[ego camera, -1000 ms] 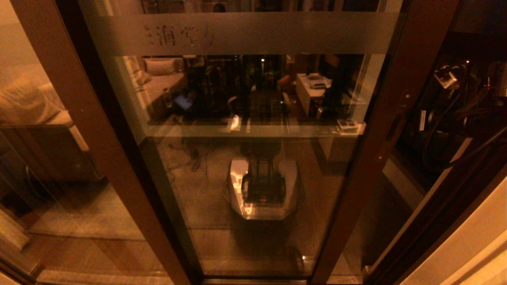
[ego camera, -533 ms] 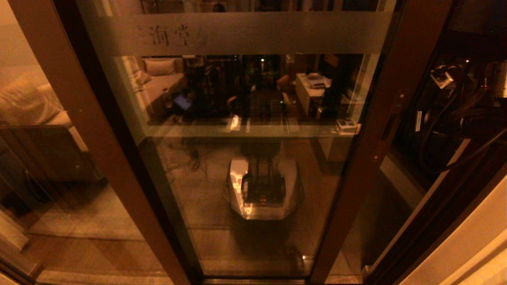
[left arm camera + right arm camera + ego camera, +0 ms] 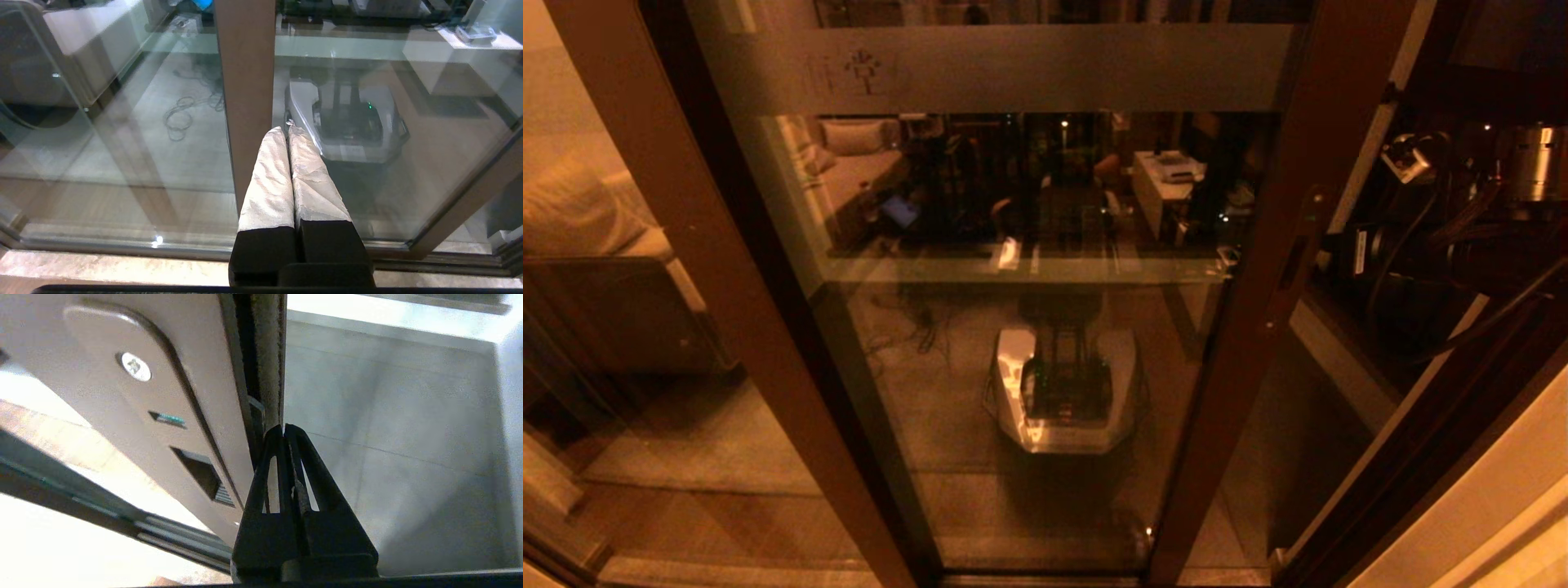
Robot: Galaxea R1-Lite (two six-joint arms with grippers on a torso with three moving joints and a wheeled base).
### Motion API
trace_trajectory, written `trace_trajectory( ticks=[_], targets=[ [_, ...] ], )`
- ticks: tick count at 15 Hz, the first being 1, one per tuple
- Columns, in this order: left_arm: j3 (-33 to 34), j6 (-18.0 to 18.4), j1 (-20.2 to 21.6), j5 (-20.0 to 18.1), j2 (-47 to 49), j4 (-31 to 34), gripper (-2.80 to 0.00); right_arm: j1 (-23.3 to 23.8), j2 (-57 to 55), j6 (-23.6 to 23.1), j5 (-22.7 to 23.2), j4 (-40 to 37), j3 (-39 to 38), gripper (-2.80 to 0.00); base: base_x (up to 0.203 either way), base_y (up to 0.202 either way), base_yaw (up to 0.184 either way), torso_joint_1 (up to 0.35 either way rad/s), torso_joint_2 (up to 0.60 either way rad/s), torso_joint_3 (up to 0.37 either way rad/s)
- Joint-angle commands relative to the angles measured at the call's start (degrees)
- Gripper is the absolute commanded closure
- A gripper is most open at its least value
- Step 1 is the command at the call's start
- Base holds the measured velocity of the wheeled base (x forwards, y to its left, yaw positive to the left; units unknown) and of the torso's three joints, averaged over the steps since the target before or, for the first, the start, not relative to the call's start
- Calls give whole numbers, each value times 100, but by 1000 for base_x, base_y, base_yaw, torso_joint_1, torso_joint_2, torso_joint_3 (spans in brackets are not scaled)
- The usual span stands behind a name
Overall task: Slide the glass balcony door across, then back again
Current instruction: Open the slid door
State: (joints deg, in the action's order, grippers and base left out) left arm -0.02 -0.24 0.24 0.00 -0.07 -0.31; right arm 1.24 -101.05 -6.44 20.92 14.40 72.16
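Note:
The glass balcony door [image 3: 1029, 343] fills the head view, with its frosted lettered band [image 3: 1013, 69] near the top. Its right stile [image 3: 1262, 327] carries the slim handle plate [image 3: 1294, 261]. My right gripper [image 3: 1331, 242] is shut and empty just right of that stile. In the right wrist view its tips [image 3: 282, 428] rest at the door's end edge [image 3: 267, 355], beside the handle plate [image 3: 163, 412]. My left gripper [image 3: 287, 130], with white-wrapped fingers, is shut and empty in front of a brown upright frame member [image 3: 245, 81]; it is out of the head view.
A second brown-framed glass panel [image 3: 621, 327] stands at the left. An open gap [image 3: 1323, 425] lies right of the door, with grey balcony floor [image 3: 388, 449] beyond. The bottom track [image 3: 122, 245] runs along the floor. The glass reflects my base [image 3: 1066, 392].
The door has slid to the left; the lettering and right stile shifted left and the gap at the right widened. My right arm followed it leftward.

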Motion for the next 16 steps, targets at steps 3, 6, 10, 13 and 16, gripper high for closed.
trace_trajectory(
  ticks=[3, 6, 10, 13, 16],
  targets=[
    [2, -2, 2, 0, 7, -4, 0, -193, -11, -6, -35, 10, 18, 0, 0, 0, 0, 0, 0, 0],
    [2, -2, 2, 0, 7, -4, 0, -398, -11, -5, -347, 15, 16, 0, 0, 0, 0, 0, 0, 0],
    [2, -2, 2, 0, 7, -4, 0, -724, -73, 12, -750, 265, 0, 0, 0, 0, 0, 0, 0, 0],
    [-6, -2, 2, 0, 7, -4, 0, -790, -73, 12, -756, 265, 0, 0, 0, 0, 0, 0, 0, 0],
    [2, -2, 2, 0, 7, -4, 0, -811, -64, 12, -756, 265, 0, 0, 0, 0, 0, 0, 0, 0]
  ],
)
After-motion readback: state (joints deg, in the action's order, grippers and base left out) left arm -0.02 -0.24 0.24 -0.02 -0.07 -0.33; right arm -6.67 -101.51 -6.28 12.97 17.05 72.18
